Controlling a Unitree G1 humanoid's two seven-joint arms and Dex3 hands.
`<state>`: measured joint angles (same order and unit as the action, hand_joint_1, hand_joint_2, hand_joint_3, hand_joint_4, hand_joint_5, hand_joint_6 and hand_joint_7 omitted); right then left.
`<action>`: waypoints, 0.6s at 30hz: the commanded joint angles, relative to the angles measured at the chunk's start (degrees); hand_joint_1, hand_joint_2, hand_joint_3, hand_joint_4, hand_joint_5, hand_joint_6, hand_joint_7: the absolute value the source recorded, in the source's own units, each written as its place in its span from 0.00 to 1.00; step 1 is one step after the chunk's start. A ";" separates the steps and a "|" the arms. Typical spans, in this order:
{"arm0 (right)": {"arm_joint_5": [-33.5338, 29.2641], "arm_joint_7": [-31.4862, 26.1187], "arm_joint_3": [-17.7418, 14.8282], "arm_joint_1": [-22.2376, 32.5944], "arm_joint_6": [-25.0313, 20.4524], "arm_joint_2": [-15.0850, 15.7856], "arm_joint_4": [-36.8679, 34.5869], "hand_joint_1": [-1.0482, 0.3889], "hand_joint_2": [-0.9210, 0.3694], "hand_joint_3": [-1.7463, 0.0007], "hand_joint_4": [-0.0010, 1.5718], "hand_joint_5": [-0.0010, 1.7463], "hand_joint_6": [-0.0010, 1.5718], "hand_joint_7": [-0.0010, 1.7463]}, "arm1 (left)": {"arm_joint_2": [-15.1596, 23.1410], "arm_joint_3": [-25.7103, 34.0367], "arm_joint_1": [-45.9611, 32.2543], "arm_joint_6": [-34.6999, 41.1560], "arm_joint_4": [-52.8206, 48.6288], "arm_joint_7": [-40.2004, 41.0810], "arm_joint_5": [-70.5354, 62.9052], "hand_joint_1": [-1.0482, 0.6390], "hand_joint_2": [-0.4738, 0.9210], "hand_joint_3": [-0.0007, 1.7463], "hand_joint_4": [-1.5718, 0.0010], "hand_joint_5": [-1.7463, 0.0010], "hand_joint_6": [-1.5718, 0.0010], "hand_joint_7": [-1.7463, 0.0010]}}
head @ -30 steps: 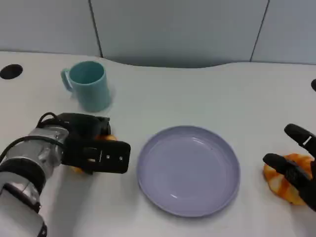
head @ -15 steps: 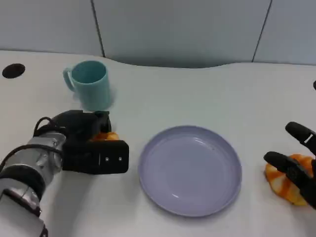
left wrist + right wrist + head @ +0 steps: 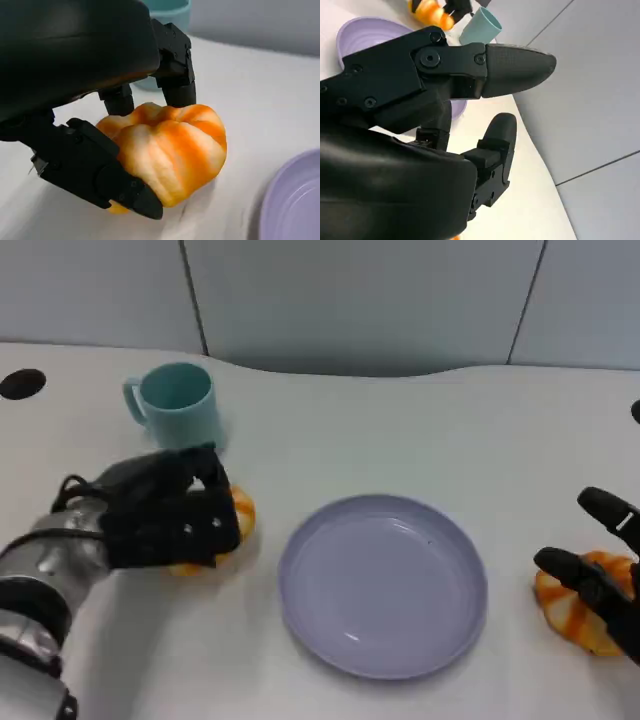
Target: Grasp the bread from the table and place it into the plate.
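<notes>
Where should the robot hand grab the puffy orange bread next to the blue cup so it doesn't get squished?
Probably around its fat middle, coming from the side. The bread is a round, ridged bun sitting on the table, so fingers on one side and the thumb on the other can cradle it. The left robot hand wraps it that way now; a gentle squeeze should do.

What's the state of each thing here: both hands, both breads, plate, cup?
Left hand: fingers closed around the left bread.
Left bread: gripped, low at the table.
Right hand: fingers apart, over the right bread.
Right bread: on the table, not gripped.
Plate: empty.
Cup: upright.
</notes>
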<state>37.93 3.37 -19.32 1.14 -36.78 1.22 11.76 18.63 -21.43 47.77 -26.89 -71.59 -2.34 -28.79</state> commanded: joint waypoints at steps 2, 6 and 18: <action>0.26 -0.23 -0.63 -0.07 0.19 0.75 -0.21 0.52 0.00 0.72 0.19 0.73 0.17 0.57 | 3.75 4.52 -1.30 -6.36 3.29 -6.23 5.73 0.50 0.94 0.09 0.50 0.00 0.61 0.00; 0.13 -0.06 -0.49 -0.23 0.37 0.77 -0.71 0.52 0.00 0.72 0.19 0.73 0.17 0.57 | 3.64 5.66 -0.79 -10.84 6.43 -9.44 7.74 0.51 0.94 0.08 0.52 0.00 0.63 0.00; 0.34 -0.86 -0.20 -0.38 -0.02 0.00 -0.45 0.52 0.00 0.72 0.20 0.74 0.18 0.58 | -3.59 2.63 3.89 -15.32 12.96 -18.28 7.88 0.51 0.96 0.08 0.51 0.00 0.65 0.00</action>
<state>37.76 2.90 -19.04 0.81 -36.80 1.06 11.18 16.51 -17.53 49.67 -41.32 -60.00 -18.58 -20.42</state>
